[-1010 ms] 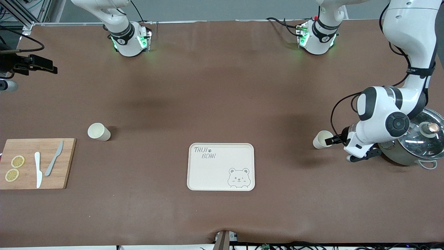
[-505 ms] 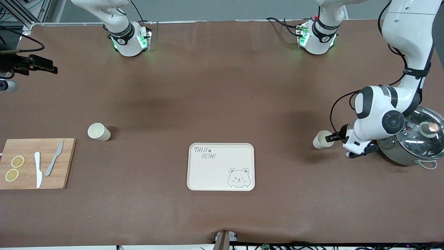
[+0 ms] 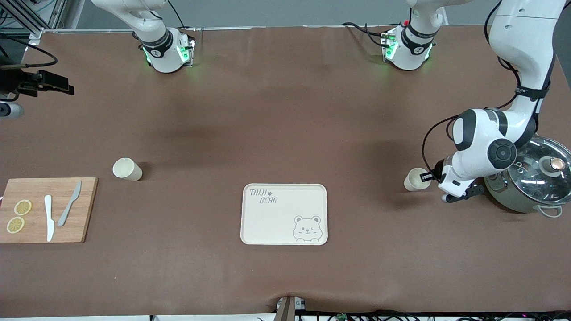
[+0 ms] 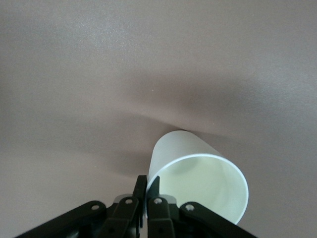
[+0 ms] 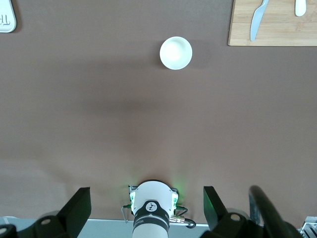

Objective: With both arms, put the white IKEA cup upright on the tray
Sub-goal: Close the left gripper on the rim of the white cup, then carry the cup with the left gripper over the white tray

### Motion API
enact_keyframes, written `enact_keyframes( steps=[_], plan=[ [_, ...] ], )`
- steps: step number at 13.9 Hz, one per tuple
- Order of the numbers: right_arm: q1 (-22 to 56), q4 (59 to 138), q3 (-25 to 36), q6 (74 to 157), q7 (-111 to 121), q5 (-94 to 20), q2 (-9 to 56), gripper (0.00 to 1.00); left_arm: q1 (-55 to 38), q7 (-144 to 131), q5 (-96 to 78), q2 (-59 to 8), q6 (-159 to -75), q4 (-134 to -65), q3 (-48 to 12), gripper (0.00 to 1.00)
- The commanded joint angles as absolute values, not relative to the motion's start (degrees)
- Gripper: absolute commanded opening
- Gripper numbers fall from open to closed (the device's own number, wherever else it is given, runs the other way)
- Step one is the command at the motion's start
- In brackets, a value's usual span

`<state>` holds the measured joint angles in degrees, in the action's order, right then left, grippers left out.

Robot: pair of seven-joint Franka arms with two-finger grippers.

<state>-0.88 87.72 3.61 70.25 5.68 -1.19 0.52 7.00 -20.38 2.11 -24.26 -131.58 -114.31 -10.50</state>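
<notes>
Toward the left arm's end of the table, white cup [image 3: 416, 179] upright, mouth facing up, left gripper [image 3: 432, 175] clenched on its rim, lidded steel pot [image 3: 531, 180] beside, second cup [image 3: 126, 169] upright near cutting board [image 3: 47, 210], right gripper [image 5: 147, 213] spread open, waiting high above the table.

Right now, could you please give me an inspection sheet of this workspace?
Surface: brown table.
Job's things: tray holds no cup; held cup upright, toward left arm's end; free cup toward right arm's end.
Clutter: board with knives, lemon slices; lidded pot.
Tools: left tool pinches held cup's rim; right tool open, waiting above table.
Cables: black loop at left wrist.
Surroundings: metal frame at one corner.
</notes>
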Motion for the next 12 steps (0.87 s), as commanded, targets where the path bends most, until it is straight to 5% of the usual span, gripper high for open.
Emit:
enact_keyframes(
  steps=[1,6,12],
  plan=[
    [-1.7,87.9,3.2,69.9,5.0,-1.5,0.4,1.00,7.0,-21.4,3.2,-22.8,-131.8,-114.8,-10.8,0.00],
    [-2.5,87.9,3.2,70.0,5.0,-1.5,0.9,1.00,4.3,-27.7,3.0,-22.8,-128.2,-108.3,-14.7,0.00],
    [-3.3,87.3,3.1,71.8,5.1,-1.6,1.4,1.00,-3.9,-38.7,2.9,-30.4,-118.8,-92.6,-14.8,0.00]
  ],
)
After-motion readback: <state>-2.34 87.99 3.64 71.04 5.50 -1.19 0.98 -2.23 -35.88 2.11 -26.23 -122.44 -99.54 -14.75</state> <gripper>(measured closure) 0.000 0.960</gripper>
